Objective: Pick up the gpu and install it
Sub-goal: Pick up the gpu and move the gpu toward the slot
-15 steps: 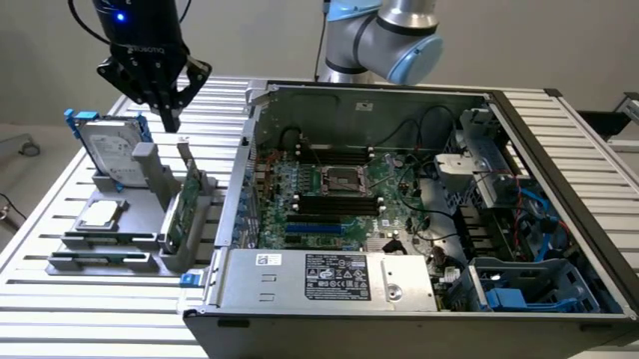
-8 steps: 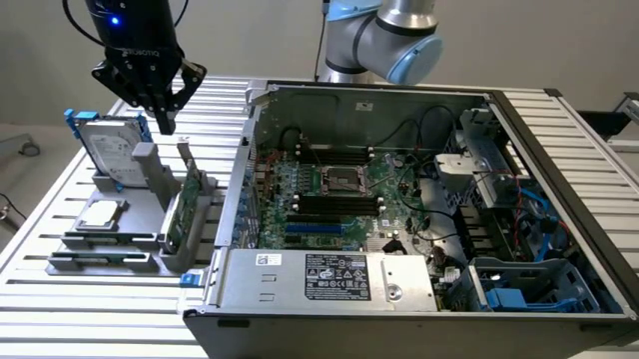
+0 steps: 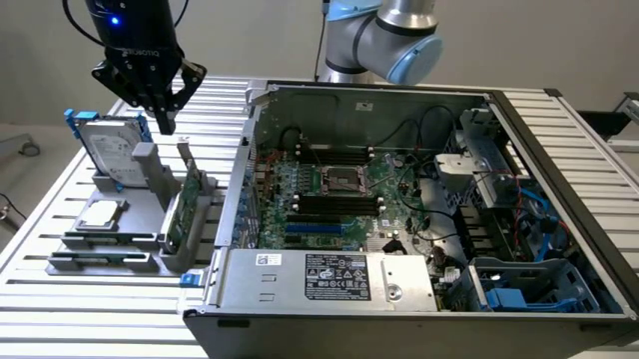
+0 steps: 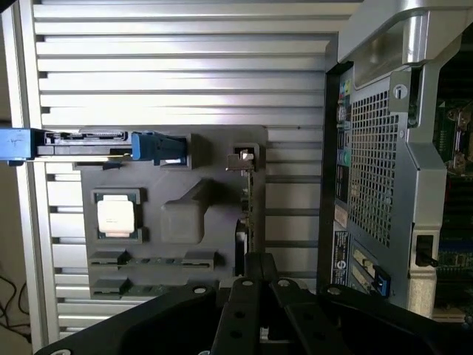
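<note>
The gpu [image 3: 181,215] stands on edge in a slot of the grey holder [image 3: 135,232], its green board facing the exterior view's right and its silver bracket at the far end. My gripper [image 3: 164,123] hangs above the far end of the holder, apart from the card, fingers drawn together and holding nothing. From the wrist camera, the gpu [image 4: 251,201] appears edge-on as a thin strip with a bit of black shroud beside it. The gripper [image 4: 255,263] sits directly over the card's near end.
A silver hard drive with blue rails [image 3: 108,149] and a square CPU chip [image 3: 100,215] share the holder. The open computer case [image 3: 559,187] lies to the exterior view's right, motherboard [image 3: 330,191] exposed, power supply [image 3: 330,278] at the front. Its metal wall [image 4: 377,163] stands close beside the holder.
</note>
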Robot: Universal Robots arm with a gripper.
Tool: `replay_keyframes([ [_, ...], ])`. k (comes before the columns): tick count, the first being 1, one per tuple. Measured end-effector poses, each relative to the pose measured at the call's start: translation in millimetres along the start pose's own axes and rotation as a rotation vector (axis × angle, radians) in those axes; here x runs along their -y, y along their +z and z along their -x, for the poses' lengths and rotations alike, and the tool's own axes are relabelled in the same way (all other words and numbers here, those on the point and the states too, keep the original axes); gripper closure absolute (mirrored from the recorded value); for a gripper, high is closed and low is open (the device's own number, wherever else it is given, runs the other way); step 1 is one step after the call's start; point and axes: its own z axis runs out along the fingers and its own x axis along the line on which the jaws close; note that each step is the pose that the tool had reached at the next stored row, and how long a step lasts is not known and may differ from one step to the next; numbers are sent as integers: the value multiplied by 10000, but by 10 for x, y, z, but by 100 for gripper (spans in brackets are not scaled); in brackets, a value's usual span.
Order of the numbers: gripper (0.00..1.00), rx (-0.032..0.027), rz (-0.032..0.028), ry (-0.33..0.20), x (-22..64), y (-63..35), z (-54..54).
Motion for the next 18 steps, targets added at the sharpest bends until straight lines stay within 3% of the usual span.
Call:
replay_keyframes([
  [4, 88, 0, -1, 0, 0, 0, 0],
  [8, 76, 0, -1, 0, 0, 0, 0],
  [10, 64, -1, -1, 1, 0, 5, -9],
  [18, 64, -21, -3, -2, 77, 154, -108],
])
